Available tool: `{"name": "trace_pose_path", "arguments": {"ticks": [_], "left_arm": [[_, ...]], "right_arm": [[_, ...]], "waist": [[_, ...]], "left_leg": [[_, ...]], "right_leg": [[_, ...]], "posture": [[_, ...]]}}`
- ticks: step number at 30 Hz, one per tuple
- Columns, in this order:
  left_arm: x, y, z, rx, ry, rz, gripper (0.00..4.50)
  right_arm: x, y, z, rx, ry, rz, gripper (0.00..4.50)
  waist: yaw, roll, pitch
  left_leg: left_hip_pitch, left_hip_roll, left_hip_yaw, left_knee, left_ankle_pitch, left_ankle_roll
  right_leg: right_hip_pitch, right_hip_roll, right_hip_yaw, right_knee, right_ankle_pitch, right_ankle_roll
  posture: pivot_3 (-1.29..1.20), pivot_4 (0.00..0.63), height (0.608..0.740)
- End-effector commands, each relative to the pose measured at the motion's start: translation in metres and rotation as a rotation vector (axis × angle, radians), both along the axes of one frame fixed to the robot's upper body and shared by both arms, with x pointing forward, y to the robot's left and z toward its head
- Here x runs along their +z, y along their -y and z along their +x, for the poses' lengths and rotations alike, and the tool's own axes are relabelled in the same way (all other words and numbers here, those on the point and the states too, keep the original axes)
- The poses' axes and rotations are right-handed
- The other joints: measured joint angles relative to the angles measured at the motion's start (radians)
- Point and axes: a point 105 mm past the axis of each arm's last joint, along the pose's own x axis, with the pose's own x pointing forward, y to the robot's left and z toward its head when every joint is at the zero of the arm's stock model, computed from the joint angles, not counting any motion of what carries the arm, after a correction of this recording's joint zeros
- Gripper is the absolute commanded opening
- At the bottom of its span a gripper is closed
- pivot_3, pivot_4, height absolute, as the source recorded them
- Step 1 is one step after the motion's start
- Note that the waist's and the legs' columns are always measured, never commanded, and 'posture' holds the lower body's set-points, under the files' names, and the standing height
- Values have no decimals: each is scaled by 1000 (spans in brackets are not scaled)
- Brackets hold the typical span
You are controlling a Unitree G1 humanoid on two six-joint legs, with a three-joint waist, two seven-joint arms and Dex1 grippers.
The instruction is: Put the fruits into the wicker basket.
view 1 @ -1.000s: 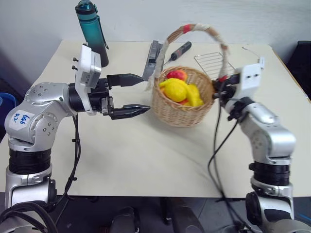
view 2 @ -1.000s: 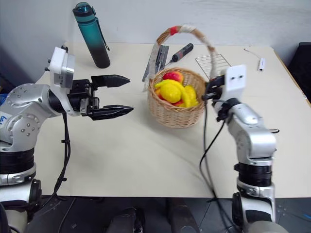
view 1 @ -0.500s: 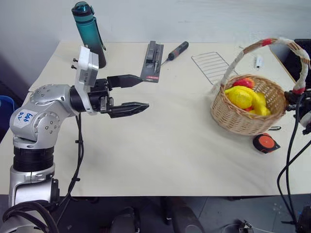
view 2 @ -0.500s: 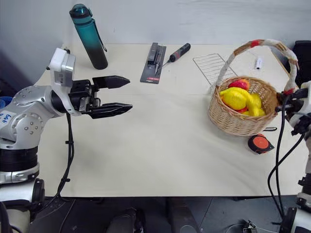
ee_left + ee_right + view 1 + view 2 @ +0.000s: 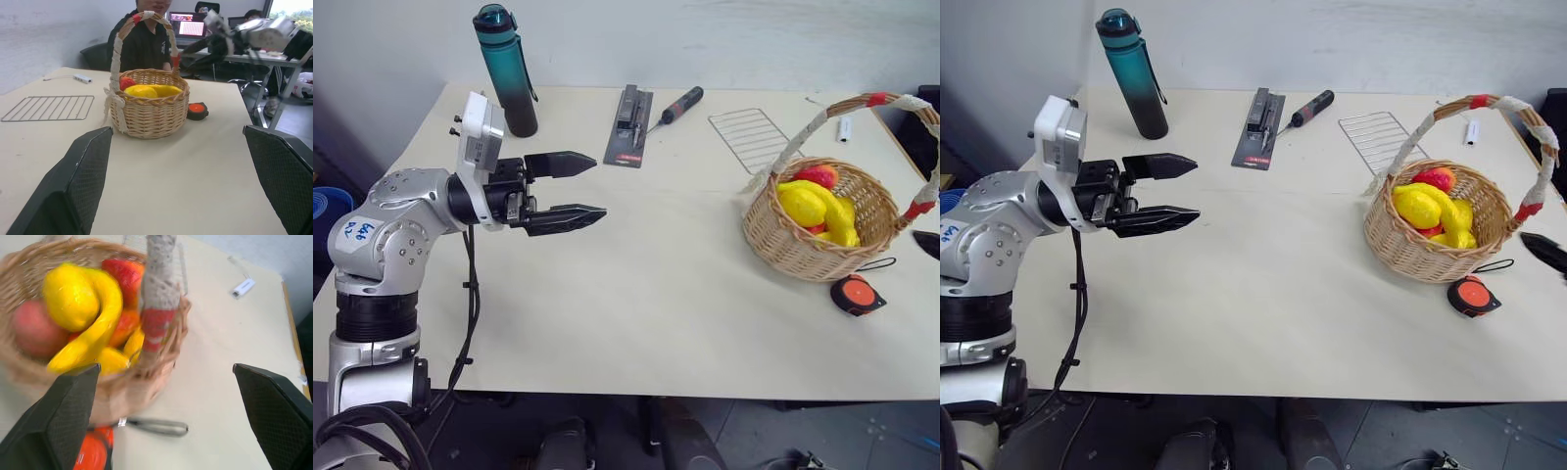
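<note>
The wicker basket (image 5: 815, 223) stands on the right side of the surface (image 5: 636, 294), close to its right edge, and it already holds the fruits: a lemon (image 5: 802, 206), a banana (image 5: 835, 217) and a red one (image 5: 820, 176) at the back, all well inside the rim. No loose fruit lies anywhere else on the surface, so the task looks finished or as good as finished; at most a release and a pull-back remain. The right pincer (image 5: 171, 426) stands wide open just beside the basket's handle (image 5: 157, 293) and grips nothing, its fingertips (image 5: 1545, 251) showing at the far right past the basket. The left pincer (image 5: 576, 188) hangs over the left half of the surface, also wide open and empty, pointing toward the basket but well apart from it. An orange tape measure (image 5: 858, 295) lies just in front of the basket, near the front right corner. The broad middle of the surface is bare and gives ample room. The water bottle (image 5: 506, 69), a flat tool (image 5: 628, 125), a screwdriver (image 5: 679, 103) and the wire grid (image 5: 752, 137) sit along the back.
</note>
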Motion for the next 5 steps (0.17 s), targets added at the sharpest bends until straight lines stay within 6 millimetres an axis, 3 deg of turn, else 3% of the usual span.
{"name": "trace_pose_path", "arguments": {"ticks": [1, 5], "left_arm": [[6, -7, -2, -8, 50, 24, 4500], [6, -6, -2, -10, 45, 10, 4500]], "right_arm": [[19, -1, -30, 98, -77, 114, 4438], [16, -2, -38, 121, -110, 163, 4438]], "waist": [[-3, 0, 0], [-11, -1, 0]], "left_leg": [[1, 0, 0, 0, 0, 1], [2, 2, 0, 0, -2, 3]], "right_leg": [[1, 0, 0, 0, 0, 0], [8, 1, 0, -5, 0, 0]], "posture": [[0, 150, 740], [0, 150, 740]]}}
